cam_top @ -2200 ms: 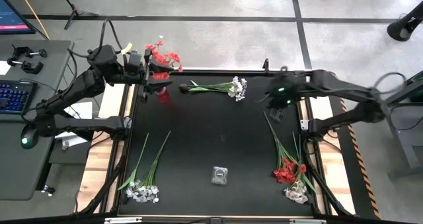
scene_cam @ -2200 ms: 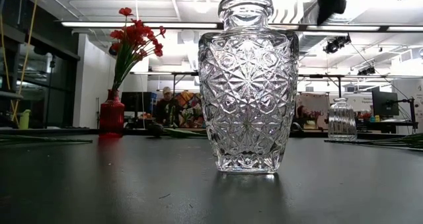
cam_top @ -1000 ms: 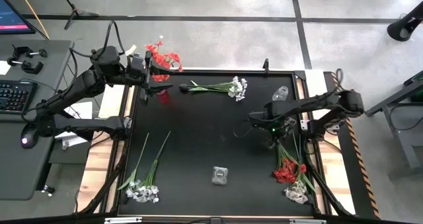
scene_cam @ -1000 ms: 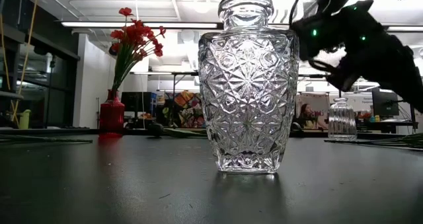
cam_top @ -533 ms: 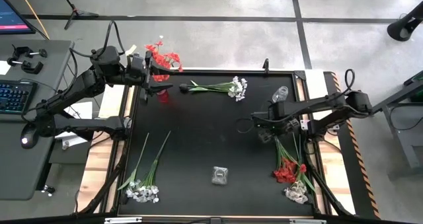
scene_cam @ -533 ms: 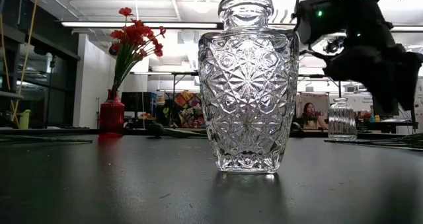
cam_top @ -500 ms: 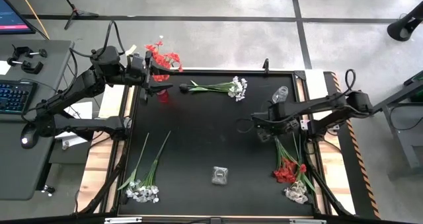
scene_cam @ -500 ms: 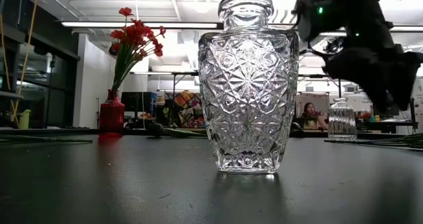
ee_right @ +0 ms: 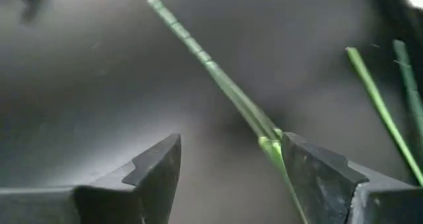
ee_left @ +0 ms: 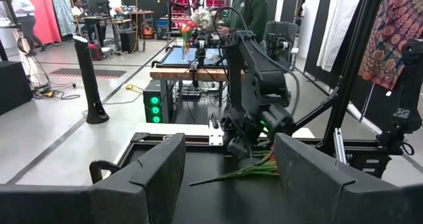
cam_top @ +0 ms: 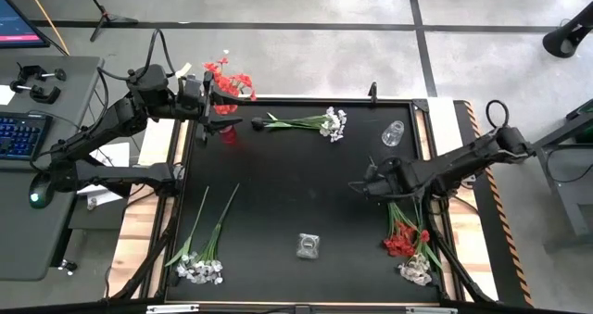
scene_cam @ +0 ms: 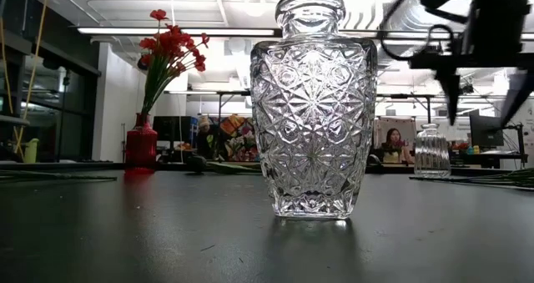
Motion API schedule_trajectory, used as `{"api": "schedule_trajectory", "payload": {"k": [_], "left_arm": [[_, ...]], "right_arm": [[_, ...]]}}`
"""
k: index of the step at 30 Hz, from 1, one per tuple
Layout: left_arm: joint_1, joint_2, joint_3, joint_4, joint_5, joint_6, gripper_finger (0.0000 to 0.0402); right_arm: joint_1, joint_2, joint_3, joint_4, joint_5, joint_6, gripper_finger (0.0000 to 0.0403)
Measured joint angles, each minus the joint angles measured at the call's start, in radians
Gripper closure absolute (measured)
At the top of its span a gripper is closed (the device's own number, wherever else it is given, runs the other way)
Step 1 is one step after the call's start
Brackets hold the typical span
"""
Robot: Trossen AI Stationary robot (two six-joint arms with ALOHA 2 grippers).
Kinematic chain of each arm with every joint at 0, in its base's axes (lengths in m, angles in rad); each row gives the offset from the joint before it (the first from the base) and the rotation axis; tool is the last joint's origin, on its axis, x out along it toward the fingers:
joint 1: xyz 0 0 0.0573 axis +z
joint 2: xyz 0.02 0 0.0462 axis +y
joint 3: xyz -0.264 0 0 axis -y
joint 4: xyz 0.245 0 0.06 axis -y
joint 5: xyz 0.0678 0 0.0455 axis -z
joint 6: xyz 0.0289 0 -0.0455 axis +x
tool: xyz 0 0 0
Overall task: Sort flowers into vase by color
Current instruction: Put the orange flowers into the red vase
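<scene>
The right end effector (cam_top: 371, 185) now hangs low over the worktop (cam_top: 296, 194) at the cut ends of the right-hand flowers (cam_top: 406, 229), a mixed bundle of red and white sprays. A second ago it was higher and farther toward the rear of the worktop; it has since swung in and descended. In the right wrist view its fingers (ee_right: 152, 168) stand apart, with one green stem (ee_right: 218, 85) lying between them and untouched. This reads as the approach to a pick: nothing is gripped yet, and closing on that stem appears to be the next requirement.

The left end effector (cam_top: 215, 110) remains at the far-left corner beside the red vase (cam_top: 228, 134), which already carries red blossoms (cam_top: 230, 79); its fingers (ee_left: 158, 174) are spread and empty. A white spray (cam_top: 310, 122) lies at the rear edge, two white sprays (cam_top: 199, 249) at the near left. The large cut-glass vase (cam_top: 309, 245) and the small clear vase (cam_top: 393, 132) hold nothing.
</scene>
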Motion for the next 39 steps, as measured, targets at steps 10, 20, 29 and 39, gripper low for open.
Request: {"api": "schedule_trajectory", "payload": {"k": [10, 20, 29, 39], "left_arm": [[0.0, 0.0, 0.0, 0.001, 0.0, 0.001, 0.0184], [0.0, 0.0, 0.0, 0.062, -0.008, -0.008, 0.0184], [-0.005, 0.003, 0.0, 0.077, -0.094, -0.085, 0.0184], [-0.006, 0.014, 0.0, 0.071, -0.117, -0.238, 0.0184]], "right_arm": [[0.067, 0.048, 0.0, 0.094, -0.024, -0.033, 0.0151], [-0.08, -0.014, 0.001, 0.03, -0.5, -1.342, 0.0151], [-0.14, -0.014, 0.001, 0.014, -0.371, -2.513, 0.0151], [-0.139, -0.013, -0.057, 0.002, -0.372, -3.063, 0.0151]]}}
